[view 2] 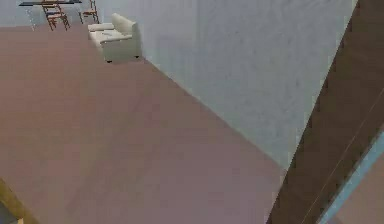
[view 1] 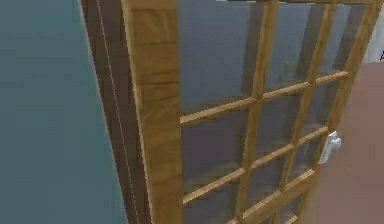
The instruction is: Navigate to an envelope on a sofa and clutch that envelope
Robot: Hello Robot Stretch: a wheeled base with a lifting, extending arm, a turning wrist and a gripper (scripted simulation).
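A pale cream sofa (view 2: 116, 37) stands far off at the arm side view's upper left, against a grey-white wall (view 2: 240, 70). Nothing on its cushions can be made out at this distance. Close ahead in the forward view stands a wooden door (view 1: 250, 110) with glass panes and a silver handle (view 1: 331, 147).
A teal wall (view 1: 45, 120) takes up the forward view's left, beside the dark door frame (view 1: 108, 100). Brown-pink floor (view 2: 110, 140) stretches wide toward the sofa. A dark table with chairs (view 2: 62, 10) stands beyond it. A dark brown frame edge (view 2: 335, 140) crosses the arm side view's right.
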